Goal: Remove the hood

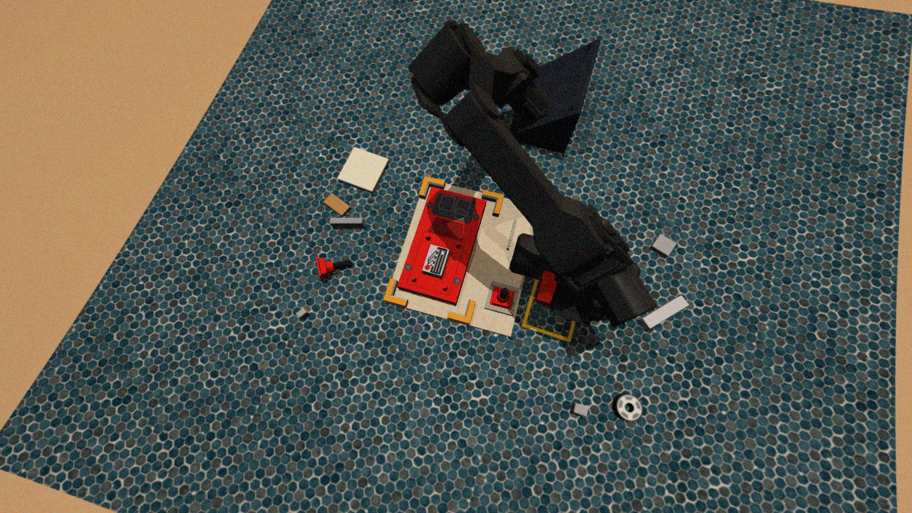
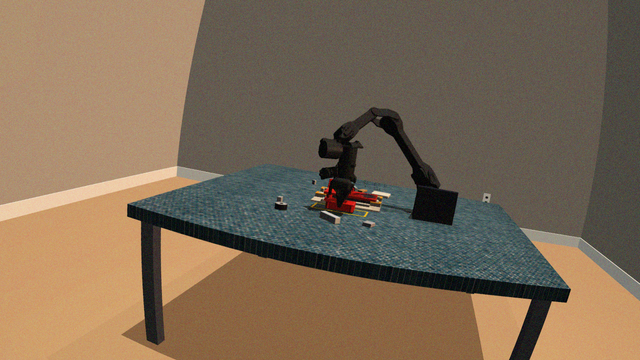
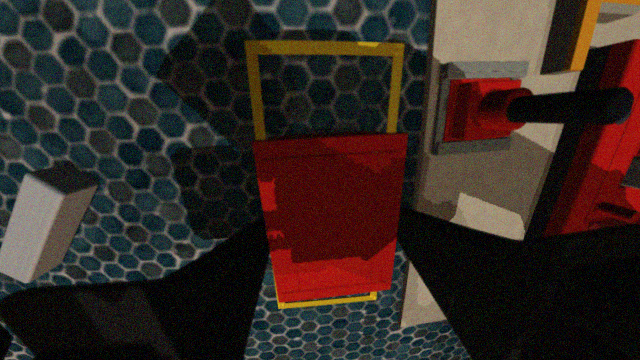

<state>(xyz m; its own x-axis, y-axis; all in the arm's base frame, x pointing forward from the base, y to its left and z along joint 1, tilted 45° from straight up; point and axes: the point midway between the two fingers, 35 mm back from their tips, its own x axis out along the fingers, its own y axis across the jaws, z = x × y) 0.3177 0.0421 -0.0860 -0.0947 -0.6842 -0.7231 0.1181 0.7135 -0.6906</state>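
Note:
My gripper point(image 3: 330, 216) is shut on the red hood point(image 3: 332, 195) point(image 1: 546, 288) point(image 2: 342, 206), with one black finger on each long side. The hood is held level, low over the marked area, a yellow outline point(image 3: 255, 90) point(image 1: 547, 332) on the table. In the wrist view it hides the outline's middle, with the far and near ends showing. Whether it touches the table I cannot tell. The red toy car point(image 1: 459, 261) point(image 3: 612, 150) sits on a cream board beside the outline. In the top view the arm hides most of the gripper.
A red base with a black stick point(image 1: 503, 295) point(image 3: 565, 107) stands on the board, close to the outline. A long pale block point(image 1: 665, 312) point(image 3: 35, 225) point(image 2: 329, 217) lies on the other side. A wheel point(image 1: 628, 407) and small grey blocks point(image 1: 580, 409) point(image 1: 663, 244) lie farther out.

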